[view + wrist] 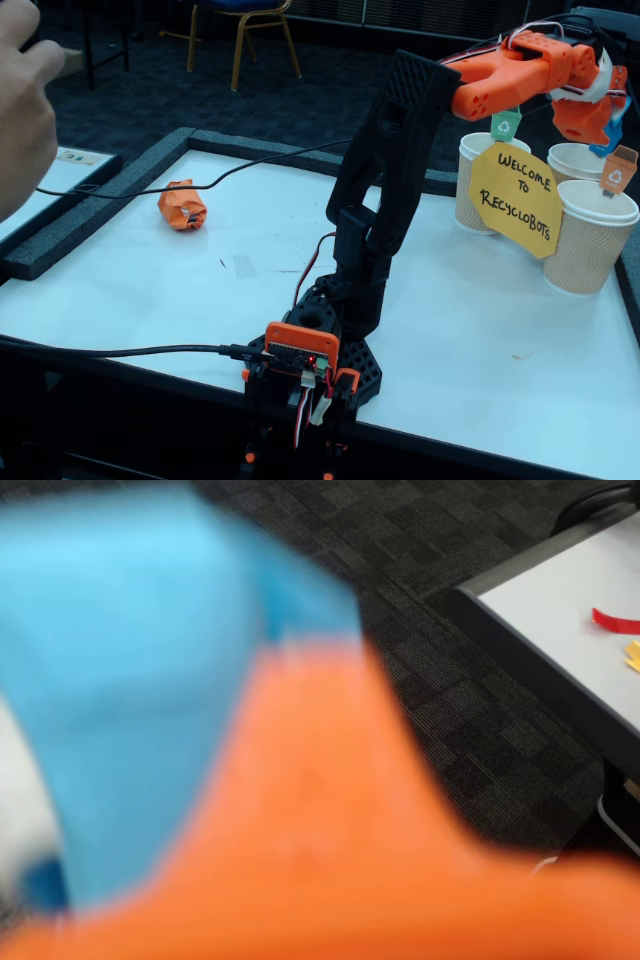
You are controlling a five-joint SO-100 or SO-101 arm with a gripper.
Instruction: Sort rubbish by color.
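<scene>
The orange paper wad lies on the white table at the back left, far from the arm. My gripper is raised at the far right, above the paper cups. In the wrist view a big blurred light blue wad fills the left, very close to the lens. One orange finger presses against it from below, so the gripper looks shut on it. In the fixed view only a sliver of blue shows under the gripper.
Three beige cups with green and orange tags stand at the back right behind a yellow sign. A black cable crosses the table by the orange wad. A hand hovers at the left edge.
</scene>
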